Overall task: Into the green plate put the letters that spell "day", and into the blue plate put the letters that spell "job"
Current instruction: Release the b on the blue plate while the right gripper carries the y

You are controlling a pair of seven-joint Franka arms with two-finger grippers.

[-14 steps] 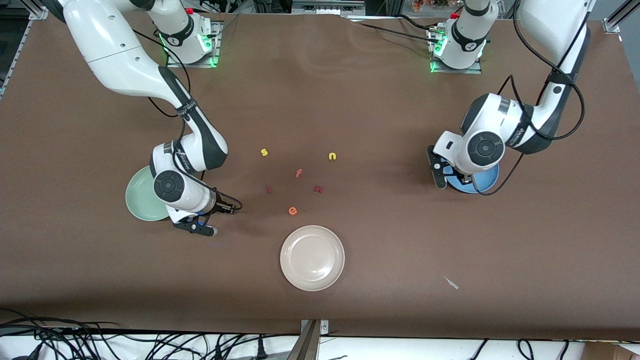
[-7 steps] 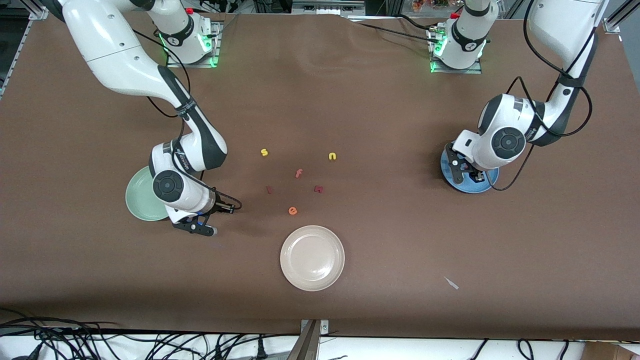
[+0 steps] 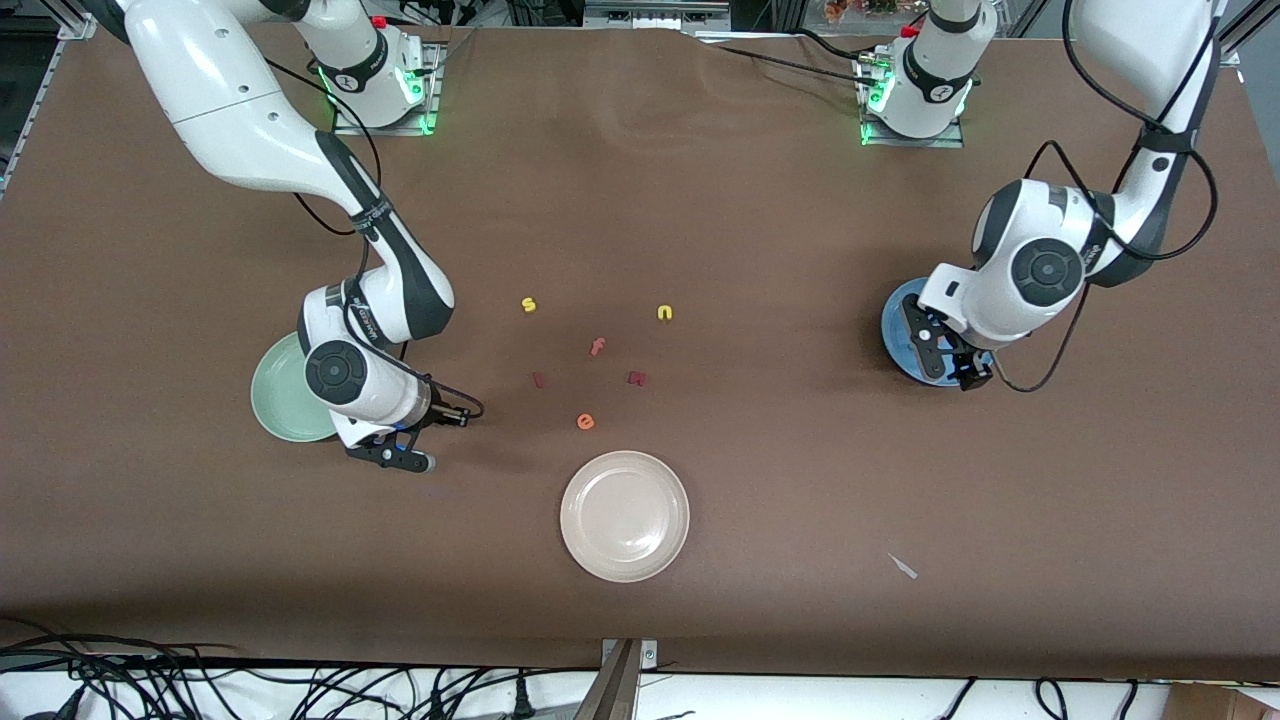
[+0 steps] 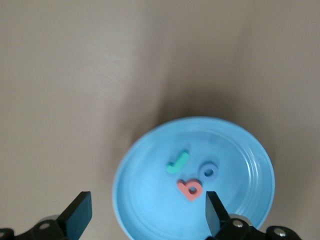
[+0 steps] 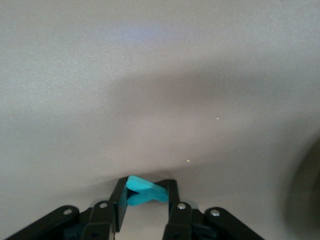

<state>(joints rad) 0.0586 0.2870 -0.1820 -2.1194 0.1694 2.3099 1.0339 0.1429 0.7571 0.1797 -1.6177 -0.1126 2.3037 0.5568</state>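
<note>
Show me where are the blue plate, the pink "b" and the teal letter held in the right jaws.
blue plate (image 4: 150, 210): left wrist view, bare floor of the plate.
pink "b" (image 4: 189, 189): left wrist view, its middle.
teal letter (image 5: 144, 193): right wrist view, part showing between the jaws.

Left hand (image 4: 145, 215) spread wide; right hand (image 5: 146, 197) pinched closed

Glossy blue plate (image 4: 250, 160), matt foam letters (image 4: 190, 189).

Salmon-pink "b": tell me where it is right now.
In the left wrist view, the salmon-pink "b" lies in the blue plate, beside the teal "j" and blue "o".
</note>
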